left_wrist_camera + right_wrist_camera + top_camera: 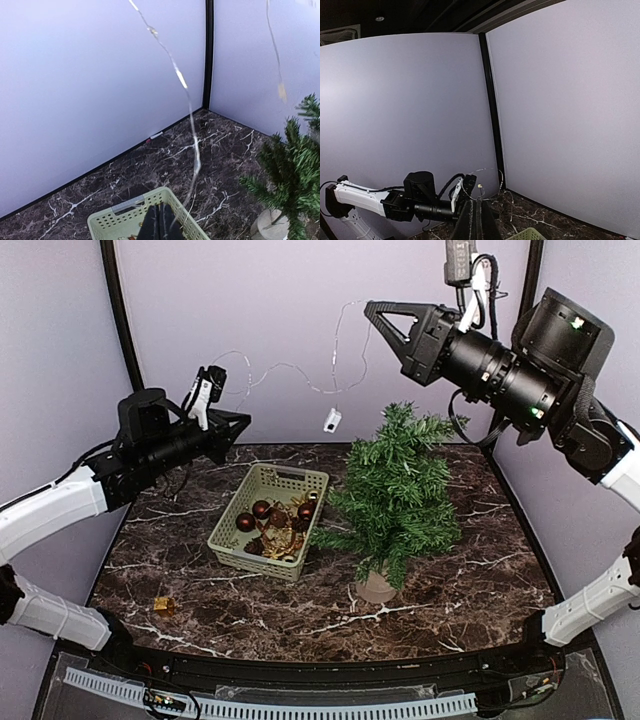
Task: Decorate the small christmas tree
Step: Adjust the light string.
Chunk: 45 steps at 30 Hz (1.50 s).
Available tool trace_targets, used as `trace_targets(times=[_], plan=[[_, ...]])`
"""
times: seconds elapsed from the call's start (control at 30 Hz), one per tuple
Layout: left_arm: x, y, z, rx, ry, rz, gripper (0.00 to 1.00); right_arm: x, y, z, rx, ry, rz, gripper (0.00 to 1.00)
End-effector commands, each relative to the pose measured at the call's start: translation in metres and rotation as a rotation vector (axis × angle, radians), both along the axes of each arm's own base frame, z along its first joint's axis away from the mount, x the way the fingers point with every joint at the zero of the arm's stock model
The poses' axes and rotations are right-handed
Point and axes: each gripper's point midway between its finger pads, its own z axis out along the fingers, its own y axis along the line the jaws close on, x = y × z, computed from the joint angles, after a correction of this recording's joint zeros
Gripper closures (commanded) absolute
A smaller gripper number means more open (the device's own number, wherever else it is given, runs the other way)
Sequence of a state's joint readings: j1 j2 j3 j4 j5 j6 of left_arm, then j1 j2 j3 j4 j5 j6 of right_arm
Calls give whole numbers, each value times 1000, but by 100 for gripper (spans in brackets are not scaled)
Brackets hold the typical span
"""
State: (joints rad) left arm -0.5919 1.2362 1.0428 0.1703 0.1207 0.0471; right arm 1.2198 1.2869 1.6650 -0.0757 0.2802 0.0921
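**Light string stretched between two raised arms**

Seen from above, the small christmas tree [397,495] stood upright on the counter [470,575], just right of the basket [290,477]. The left gripper [246,421] hung up and left of the basket and the right gripper [371,308] high to its right. Each had its fingers pinched on a thin light string [300,371].

From the left wrist, closed fingers [149,227] sat over the basket's rim, with the string rising from them.

From the right wrist, closed fingers [467,227] showed beside a basket corner.

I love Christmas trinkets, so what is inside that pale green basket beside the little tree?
Inside the basket are several dark red baubles and a tangle of gold ornaments. Whatever lies beneath that pile is covered.
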Motion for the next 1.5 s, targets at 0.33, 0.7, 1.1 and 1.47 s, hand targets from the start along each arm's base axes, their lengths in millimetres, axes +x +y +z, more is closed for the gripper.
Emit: trace_targets(times=[0.33,0.7,1.1,1.47], plan=[[-39,17,80,-170,-60,-75,95,-8,-27,3,62,-10,-23,100],[-12,7,-42,-42,189,-19,98,-5,-24,-8,49,4,-28,100],[-18,6,-139,56,369,-28,48,-3,-29,-3,78,-6,-51,100],[-35,37,-167,3,403,83,14,-7,-46,26,146,-61,-78,100]])
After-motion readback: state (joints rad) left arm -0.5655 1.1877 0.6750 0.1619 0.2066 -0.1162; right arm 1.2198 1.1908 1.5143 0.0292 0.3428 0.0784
